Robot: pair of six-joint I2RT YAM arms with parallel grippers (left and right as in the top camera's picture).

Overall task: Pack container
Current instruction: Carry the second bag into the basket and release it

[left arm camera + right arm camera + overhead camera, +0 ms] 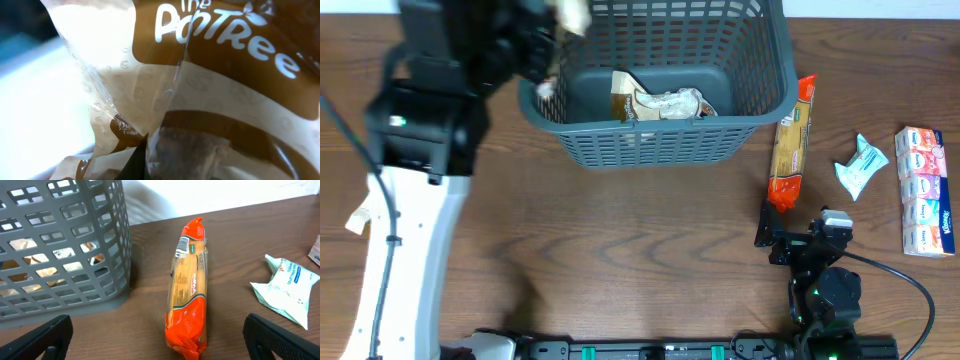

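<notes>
While overhead blurs, wrist shows packet (210, 115).

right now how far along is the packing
Done: a first packet lies in the basket. In hand: the left tool holds a brown packet at the basket's left rim. Left: pasta pack, wipes pouch and tissue pack lie outside; the right tool is open near the pasta.

Brown-and-clear crinkled packet (210, 115) fills view at close range; white lettering (230, 35) on top.
</notes>
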